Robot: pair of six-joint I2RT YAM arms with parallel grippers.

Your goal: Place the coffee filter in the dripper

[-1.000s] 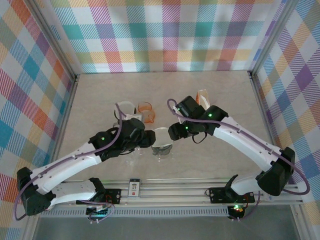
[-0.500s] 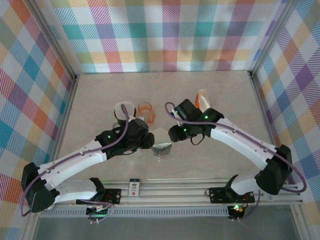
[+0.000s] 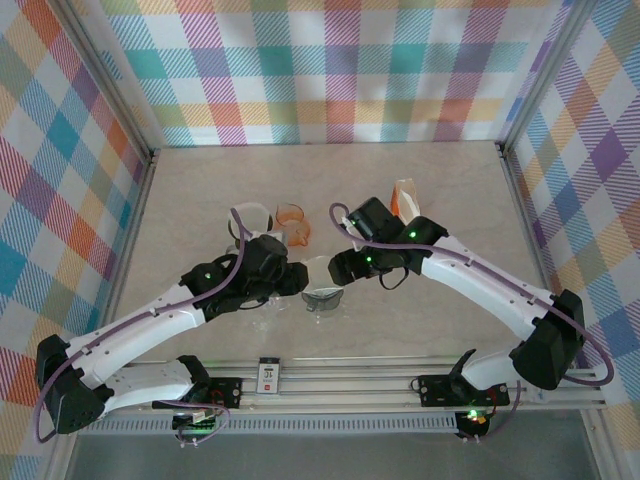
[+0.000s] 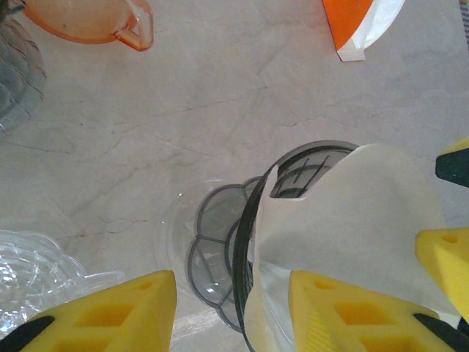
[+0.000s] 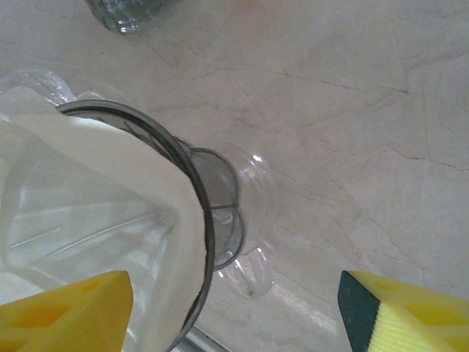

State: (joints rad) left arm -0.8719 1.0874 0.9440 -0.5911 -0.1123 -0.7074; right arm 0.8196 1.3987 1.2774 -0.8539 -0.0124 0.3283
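The clear dripper with a dark rim stands on the table between my two grippers. The white paper coffee filter lies inside its cone, one edge standing above the rim. In the left wrist view the filter covers most of the dripper's mouth. My left gripper is open, and the near rim passes between its yellow fingers. In the right wrist view the filter lines the dripper. My right gripper is wide open around the rim's right side.
An orange cup and a clear ribbed glass stand behind the dripper on the left. An orange and white filter packet stands at the back right. A clear ribbed cup with a handle stands in front of the left gripper.
The right gripper has opened wider. The left arm has moved slightly. The filter stays in the dripper.
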